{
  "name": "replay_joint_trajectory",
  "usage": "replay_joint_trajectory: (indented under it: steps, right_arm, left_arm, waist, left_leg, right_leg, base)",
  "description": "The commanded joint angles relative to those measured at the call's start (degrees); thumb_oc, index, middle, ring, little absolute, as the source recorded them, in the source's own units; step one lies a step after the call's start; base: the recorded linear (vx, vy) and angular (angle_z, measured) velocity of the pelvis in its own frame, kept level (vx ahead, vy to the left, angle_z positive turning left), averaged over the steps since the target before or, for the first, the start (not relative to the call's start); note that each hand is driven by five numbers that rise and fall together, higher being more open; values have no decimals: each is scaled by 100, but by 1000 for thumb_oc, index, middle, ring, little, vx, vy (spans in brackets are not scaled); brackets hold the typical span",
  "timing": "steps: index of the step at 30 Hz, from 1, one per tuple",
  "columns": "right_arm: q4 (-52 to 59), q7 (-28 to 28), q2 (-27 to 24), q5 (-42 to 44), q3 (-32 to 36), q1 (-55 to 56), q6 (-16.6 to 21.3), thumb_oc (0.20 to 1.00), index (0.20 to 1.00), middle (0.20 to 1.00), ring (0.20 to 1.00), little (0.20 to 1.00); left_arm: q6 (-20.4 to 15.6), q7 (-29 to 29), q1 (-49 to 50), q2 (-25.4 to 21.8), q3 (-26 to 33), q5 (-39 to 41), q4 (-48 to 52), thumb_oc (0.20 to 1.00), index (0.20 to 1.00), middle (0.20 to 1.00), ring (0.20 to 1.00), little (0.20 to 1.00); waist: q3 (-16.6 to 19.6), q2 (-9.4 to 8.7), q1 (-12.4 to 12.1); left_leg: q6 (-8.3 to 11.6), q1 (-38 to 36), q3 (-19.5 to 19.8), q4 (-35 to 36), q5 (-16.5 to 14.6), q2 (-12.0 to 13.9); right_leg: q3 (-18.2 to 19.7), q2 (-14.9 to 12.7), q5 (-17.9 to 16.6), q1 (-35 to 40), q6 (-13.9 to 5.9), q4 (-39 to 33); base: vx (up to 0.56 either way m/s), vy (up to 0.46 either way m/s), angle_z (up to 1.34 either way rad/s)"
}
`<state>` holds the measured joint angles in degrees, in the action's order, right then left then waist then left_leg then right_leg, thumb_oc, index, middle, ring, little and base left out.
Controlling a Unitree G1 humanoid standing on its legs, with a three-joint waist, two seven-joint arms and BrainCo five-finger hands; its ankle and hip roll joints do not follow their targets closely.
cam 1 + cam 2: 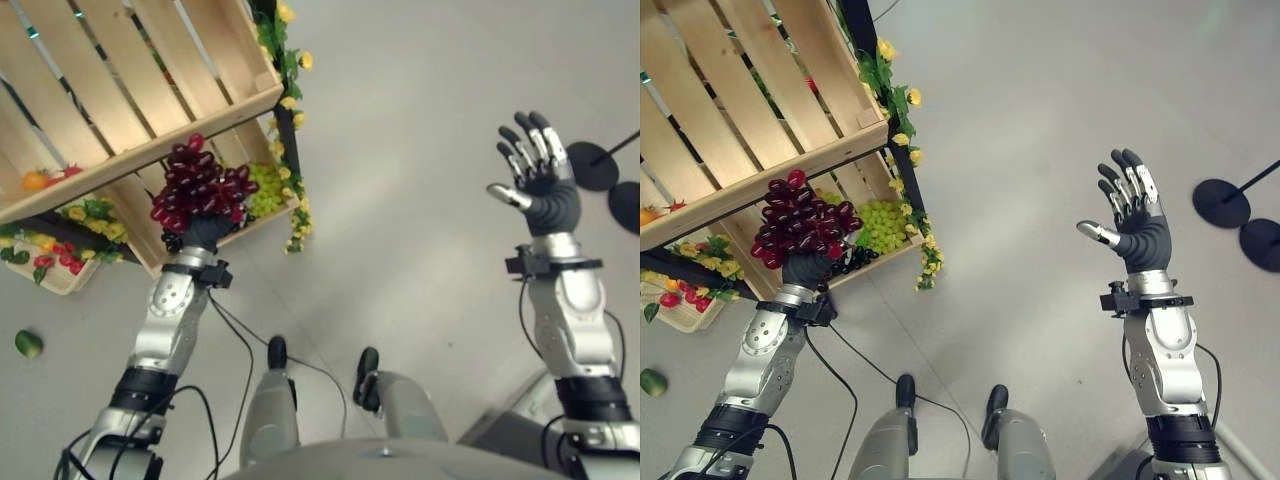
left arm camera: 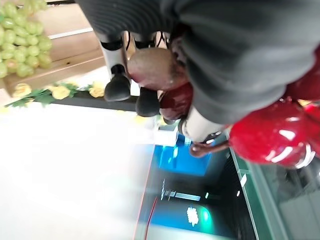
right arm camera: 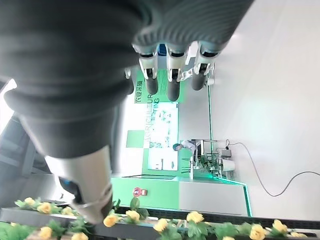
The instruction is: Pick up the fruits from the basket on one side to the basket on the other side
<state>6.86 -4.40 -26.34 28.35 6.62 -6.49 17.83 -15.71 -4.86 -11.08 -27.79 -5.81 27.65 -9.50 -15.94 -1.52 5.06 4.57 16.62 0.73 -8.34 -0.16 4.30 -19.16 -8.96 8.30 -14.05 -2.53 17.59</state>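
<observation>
Left hand lifts the red grapes; right hand is free.

The left hand (image 1: pixel 205 232) has its fingers (image 2: pixel 118 75) curled around a bunch of red grapes (image 1: pixel 199 187), which sits above the fingers, raised just in front of the wooden crate (image 1: pixel 130 95). Just beyond the fingers a bunch of green grapes (image 1: pixel 878 224) lies in the lower crate compartment, edged with yellow flower garland (image 1: pixel 291 120). The right hand (image 1: pixel 1133 225) is well apart, fingers straight and spread, grasping nothing, above the grey floor (image 1: pixel 420 130).

Green wall sign (image 3: pixel 149 97): bore white lettering, only partly legible.
Crates, fruit, floor: carried no legible text or numbers.
</observation>
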Motion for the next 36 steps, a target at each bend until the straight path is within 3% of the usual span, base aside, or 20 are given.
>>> replay_joint_trajectory:
  steps: [1,10,18,28,36]
  right_arm:
    - [391,133,-21,-119,62,-222,380,1000,1000,1000,1000,1000]
    - [433,202,10,-110,-206,-389,406,1000,1000,1000,1000,1000]
    - [558,300,23,-17,-403,-515,520,1000,1000,1000,1000,1000]
    - [791,413,8,77,-635,-686,682,1000,1000,1000,1000,1000]
    - [851,429,-118,246,-892,-694,751,1000,1000,1000,1000,1000]
  left_arm:
    - [-476,186,-254,-282,403,-303,41,200,200,200,200,200]
    - [-512,667,-257,-444,675,-490,-425,200,200,200,200,200]
    - [-527,1450,-619,-714,954,-777,-1399,200,200,200,200,200]
    - [-428,2159,-1536,-1317,849,-1133,-2375,200,200,200,200,200]
    - [-326,2583,-2835,-1863,475,-1018,-3469,200,200,200,200,200]
  waist:
    - [61,-199,-123]
    - [-155,-427,-253]
    - [-401,-666,-274]
    - [-785,-1003,-196]
    - [-909,-1226,-32]
  left_leg:
    - [-49,-244,-72,-283,-183,47]
    - [-87,146,-99,-942,-505,71]
    - [-71,540,-49,-1051,-475,131]
    - [-70,1078,28,-1342,-452,238]
    - [-72,1359,80,-1520,-488,293]
  right_leg:
    - [180,83,-69,261,-225,-233]
    - [467,64,-129,-14,-243,-148]
    - [507,150,-247,-375,-275,-158]
    - [471,254,-380,-800,-308,-96]
    - [461,311,-508,-965,-372,-159]
  base:
    - [21,71,-10]
    - [13,45,-7]
    - [-37,-3,-8]
    - [-36,-19,-1]
    - [0,2,0]
